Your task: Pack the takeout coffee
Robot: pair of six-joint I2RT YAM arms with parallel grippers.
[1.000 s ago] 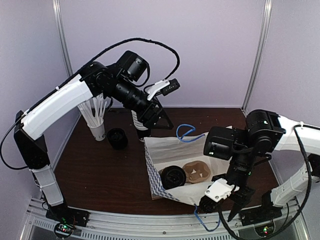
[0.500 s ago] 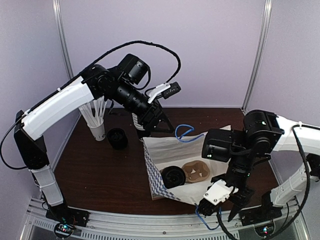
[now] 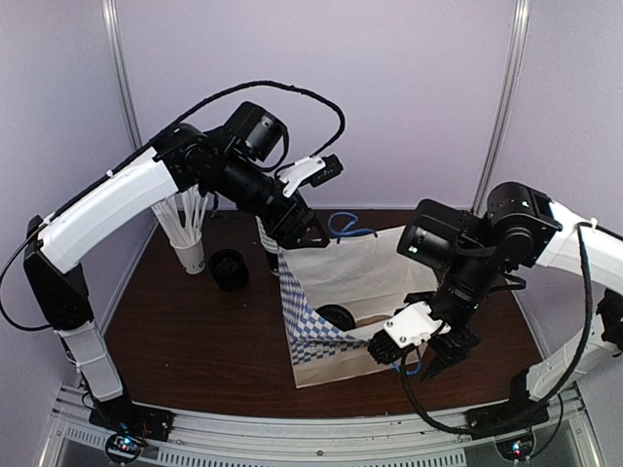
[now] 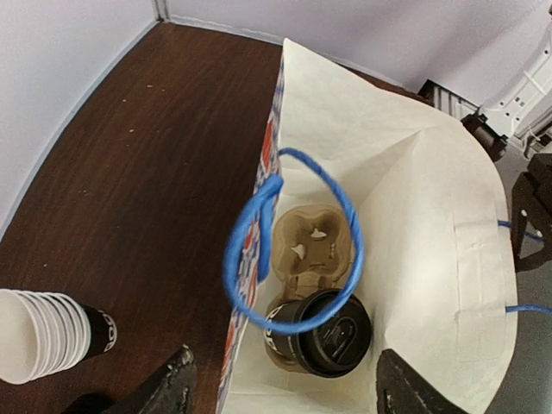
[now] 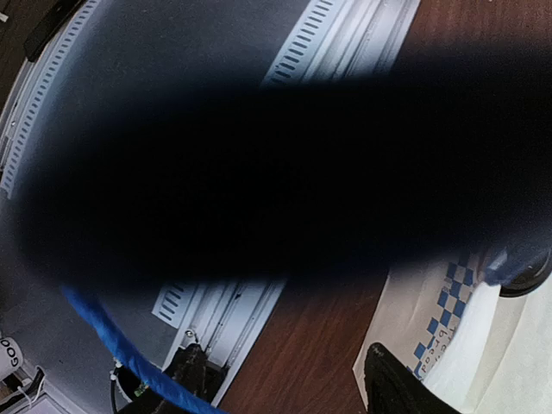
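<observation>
The takeout coffee [image 4: 326, 335], black dome lid up, stands in a brown carrier [image 4: 312, 243] at the bottom of the white paper bag [image 4: 431, 224]. From above, the coffee [image 3: 337, 316] shows only partly behind the bag's checked side wall [image 3: 310, 326]. My left gripper [image 3: 300, 232] hangs open over the bag's far rim. In the left wrist view its jaws straddle the bag's side wall, the blue handle loop [image 4: 289, 233] just ahead. My right gripper [image 3: 419, 352] is open at the bag's near rim. A dark blur fills most of the right wrist view, crossed by a blue handle [image 5: 108, 341].
A stack of lidless white cups [image 4: 39, 336] stands at the bag's back left. A white cup of white sticks [image 3: 190, 243] and a black round object [image 3: 229, 269] stand at the back left. The metal rail [image 3: 292, 440] runs along the near table edge.
The bag's near wall has lifted from folded down to partway up. My right gripper rose and moved back toward the bag's near rim. The left gripper shifted slightly.
</observation>
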